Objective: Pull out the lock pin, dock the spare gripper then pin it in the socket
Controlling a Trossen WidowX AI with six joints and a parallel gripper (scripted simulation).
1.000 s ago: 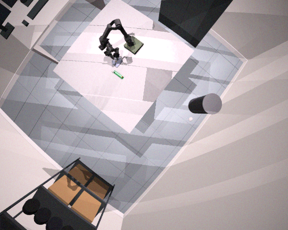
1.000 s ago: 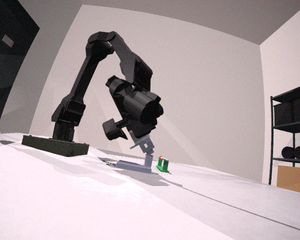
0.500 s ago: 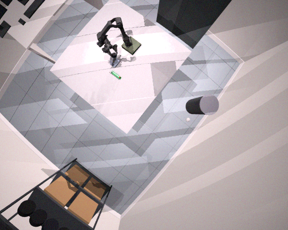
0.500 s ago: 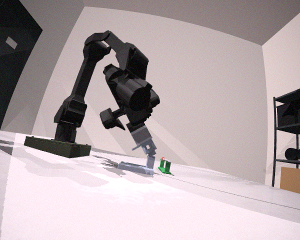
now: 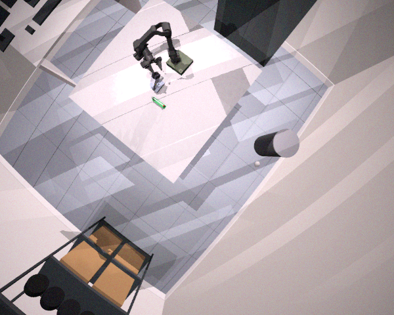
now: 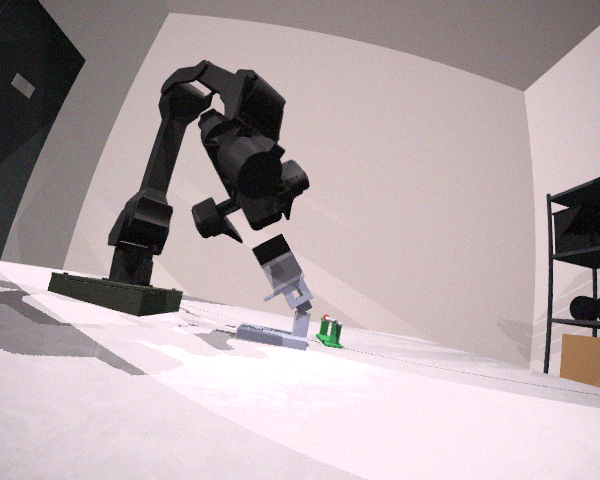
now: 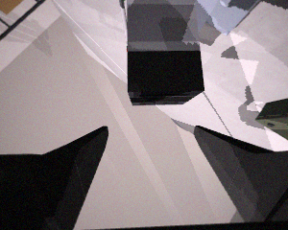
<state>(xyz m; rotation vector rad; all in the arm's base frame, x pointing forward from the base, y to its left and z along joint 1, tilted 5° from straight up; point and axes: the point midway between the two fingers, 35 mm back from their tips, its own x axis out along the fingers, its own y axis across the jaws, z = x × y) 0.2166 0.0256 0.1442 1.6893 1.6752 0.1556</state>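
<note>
The pale blue-grey mount (image 5: 157, 86) (image 6: 272, 336) stands on the table, its tilted head above the base. The spare gripper (image 5: 155, 75) (image 6: 282, 264) (image 7: 165, 72), a block with a grey lower part and black top, sits tilted at that head; how deeply it is seated is hidden. The lock pin (image 6: 333, 320), white with a red end, lies across the green rack (image 5: 160, 104) (image 6: 334, 339) beside the mount. My gripper (image 6: 264, 229) (image 7: 152, 129) is open and empty, just above and back from the spare gripper's black end, with a gap between them.
The arm's dark green base box (image 5: 187, 61) (image 6: 114, 295) (image 7: 284, 117) is behind the mount. The table's edge lies beyond the rack. A dark cabinet (image 5: 255, 27) (image 6: 21, 134), a round bin (image 5: 285, 143) and a shelf with cardboard boxes (image 5: 83, 259) (image 6: 590, 361) stand off the table.
</note>
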